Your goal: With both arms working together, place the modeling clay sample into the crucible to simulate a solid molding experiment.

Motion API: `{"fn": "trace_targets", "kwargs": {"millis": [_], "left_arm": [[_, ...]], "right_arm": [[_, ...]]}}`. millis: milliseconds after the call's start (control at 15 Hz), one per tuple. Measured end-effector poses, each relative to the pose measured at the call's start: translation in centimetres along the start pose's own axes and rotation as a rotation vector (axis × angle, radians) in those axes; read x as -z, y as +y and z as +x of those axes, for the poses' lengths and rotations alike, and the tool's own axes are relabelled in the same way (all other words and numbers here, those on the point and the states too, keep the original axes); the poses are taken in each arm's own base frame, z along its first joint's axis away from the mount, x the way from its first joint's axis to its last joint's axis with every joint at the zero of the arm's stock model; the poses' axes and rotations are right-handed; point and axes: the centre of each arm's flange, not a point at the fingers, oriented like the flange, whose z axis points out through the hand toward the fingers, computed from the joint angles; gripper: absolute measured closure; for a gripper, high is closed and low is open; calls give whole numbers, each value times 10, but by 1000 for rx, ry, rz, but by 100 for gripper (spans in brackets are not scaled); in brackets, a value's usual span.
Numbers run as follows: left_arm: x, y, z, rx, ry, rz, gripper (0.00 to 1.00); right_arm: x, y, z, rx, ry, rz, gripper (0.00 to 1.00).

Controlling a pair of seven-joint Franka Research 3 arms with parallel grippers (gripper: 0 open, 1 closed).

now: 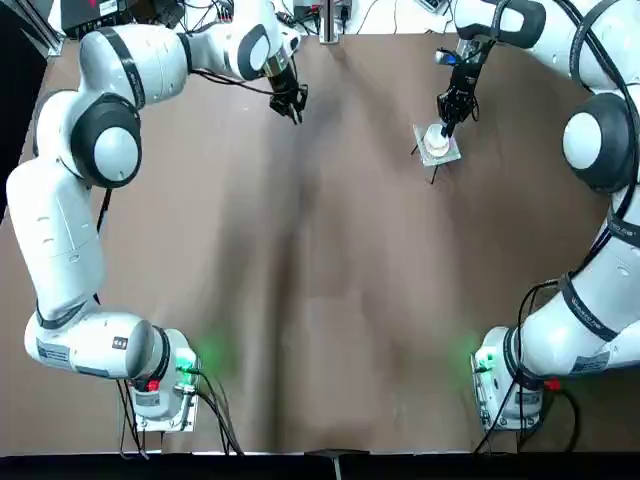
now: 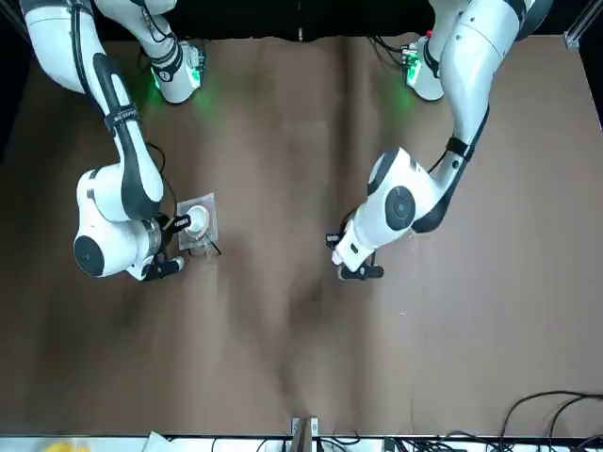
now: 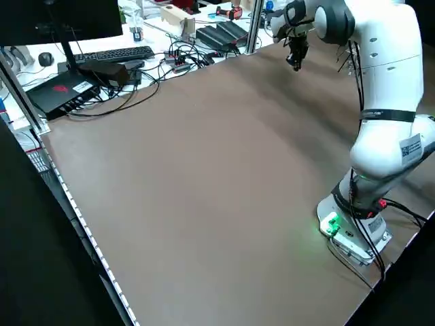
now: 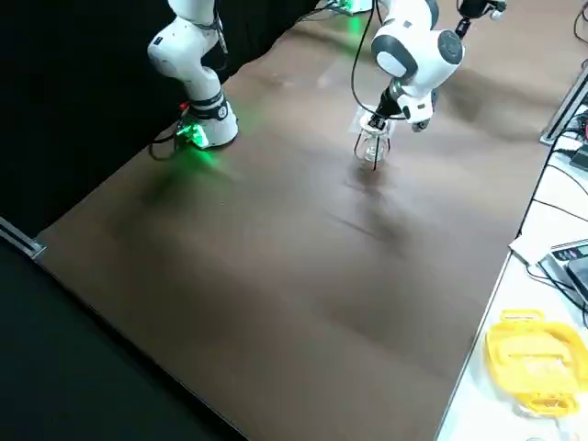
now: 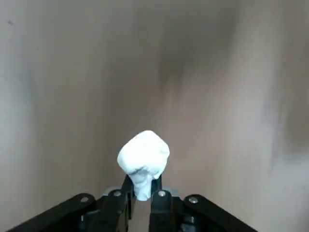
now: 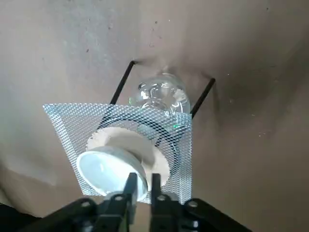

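L arm's gripper [image 5: 141, 186], over the table [image 1: 340, 300] w/ nothing under it, is clamped on the white clay lump [image 5: 143, 154]. R gripper [image 6: 143, 181] is at the mesh plate [image 6: 181, 145] on its dark-legged stand [image 6: 203, 96], fingers apart, right by the crucible [image 6: 108, 171], which sits tilted w/ a whitish disc [image 6: 157, 164] beside/under it; glass vessel [image 6: 161, 94] below mesh.
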Motion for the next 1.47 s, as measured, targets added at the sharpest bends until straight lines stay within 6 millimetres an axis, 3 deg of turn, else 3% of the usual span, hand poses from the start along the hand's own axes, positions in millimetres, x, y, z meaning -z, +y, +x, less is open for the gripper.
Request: {"fn": "trace_targets", "kwargs": {"millis": [133, 200, 533, 733, 1000, 1200, 1467], "left_arm": [[3, 18, -12, 25, -12, -24, 83], [4, 27, -18, 35, -20, -37, 82], [16, 72, -51, 64, -53, -98, 81], [18, 89, -66, 63, -86, -129, 81], [22, 104, -79, 68, -121, -171, 81], [32, 120, -88, 53, -131, -205, 81], [38, 133, -96, 53, -151, -237, 81]], "right_arm": [[0, 0, 0, 0, 0, 0, 87], [0, 0, 0, 0, -1, 0, 93], [0, -1, 0, 0, -2, 0, 94], [6, -9, 2, -34, 13, -2, 94], [30, -45, 0, -101, 19, 39, 94], [44, -81, -3, -121, 17, 176, 94], [39, -106, -3, -190, -8, 223, 94]]}}
